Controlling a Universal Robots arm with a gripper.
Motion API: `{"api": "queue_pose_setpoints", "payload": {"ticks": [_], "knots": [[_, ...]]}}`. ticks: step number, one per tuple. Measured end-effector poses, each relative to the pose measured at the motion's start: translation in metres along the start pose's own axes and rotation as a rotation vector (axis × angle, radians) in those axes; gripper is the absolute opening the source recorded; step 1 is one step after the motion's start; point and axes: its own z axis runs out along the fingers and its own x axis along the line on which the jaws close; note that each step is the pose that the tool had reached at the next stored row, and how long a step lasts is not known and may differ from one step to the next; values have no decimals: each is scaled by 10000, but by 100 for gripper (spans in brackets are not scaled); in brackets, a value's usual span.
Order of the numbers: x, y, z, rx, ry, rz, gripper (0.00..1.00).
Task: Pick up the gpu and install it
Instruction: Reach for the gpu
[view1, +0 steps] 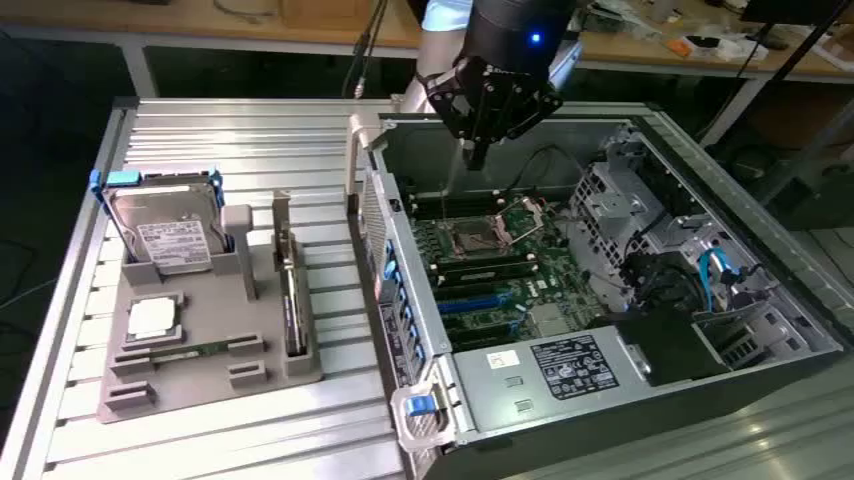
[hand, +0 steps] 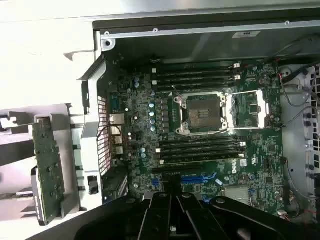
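Arm: single; a light-coloured link comes in at the top edge of the exterior view.
Wrist: black cylindrical housing, upright, with a small blue light lit on its side.
Gripper: black, hanging below the wrist and pointing down; its linkages show in the wrist view.
Fingers: drawn together at the tips, holding nothing.

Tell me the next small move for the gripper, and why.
Probably carry the gripper sideways toward the exterior view's left, out over the grey holder. The gpu stands on edge in that holder, ungrasped, while the gripper hangs above the open computer case, over the motherboard.
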Motion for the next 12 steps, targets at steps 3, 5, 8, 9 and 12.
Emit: {"api": "queue_pose_setpoints", "payload": {"ticks": [3,5,8,9,12], "knots": [[154,-12,-4,0,0,1,11],[212,-16,-6,1,0,-1,11],[322,-24,-8,0,0,1,11],[353,-27,-9,0,0,0,11],[465,-35,-12,0,0,1,11]]}}
